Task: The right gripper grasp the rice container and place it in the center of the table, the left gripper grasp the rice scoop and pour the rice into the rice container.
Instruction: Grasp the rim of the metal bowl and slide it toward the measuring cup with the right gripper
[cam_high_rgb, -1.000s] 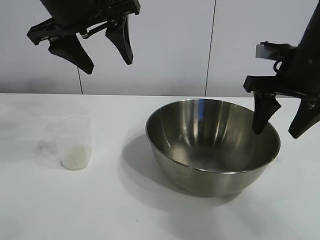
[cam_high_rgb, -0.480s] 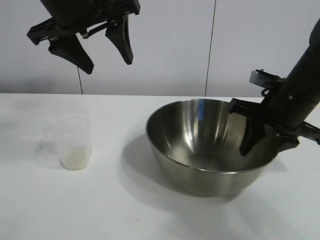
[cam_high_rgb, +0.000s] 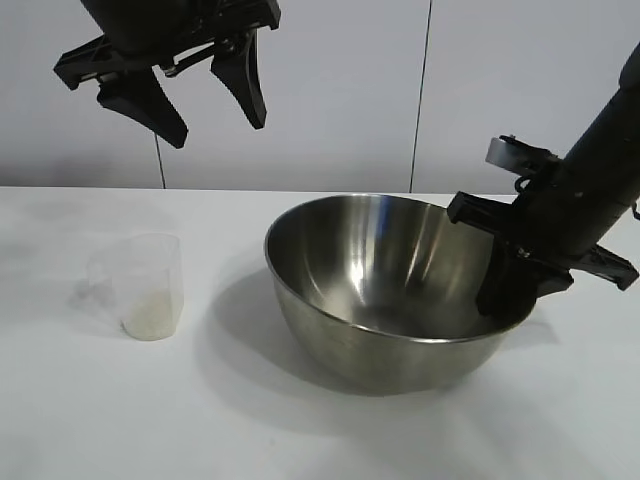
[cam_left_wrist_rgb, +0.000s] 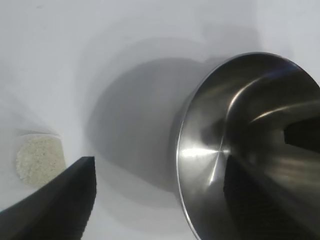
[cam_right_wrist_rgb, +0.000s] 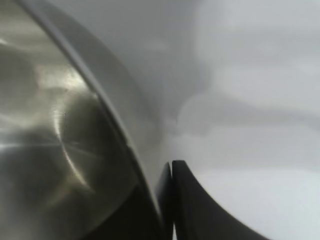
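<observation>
The rice container (cam_high_rgb: 380, 290), a shiny steel bowl, stands on the white table (cam_high_rgb: 300, 430) right of the middle. My right gripper (cam_high_rgb: 510, 295) is shut on its right rim, one finger inside the bowl and one outside. In the right wrist view the rim (cam_right_wrist_rgb: 115, 125) runs down into the closed right gripper (cam_right_wrist_rgb: 160, 200). The rice scoop (cam_high_rgb: 150, 285), a clear plastic cup with rice (cam_high_rgb: 150, 315) in its bottom, stands at the left. My left gripper (cam_high_rgb: 216, 130) hangs open and empty high above the scoop. From the left wrist I see the bowl (cam_left_wrist_rgb: 250, 125) and the rice (cam_left_wrist_rgb: 40, 159) below.
A pale panelled wall (cam_high_rgb: 430, 90) closes the far side of the table. Bare tabletop lies between the scoop and the bowl and along the near edge.
My right gripper came down over the bowl's right rim and shut on it. The bowl has since slid a little to the left. The left arm has not moved.
</observation>
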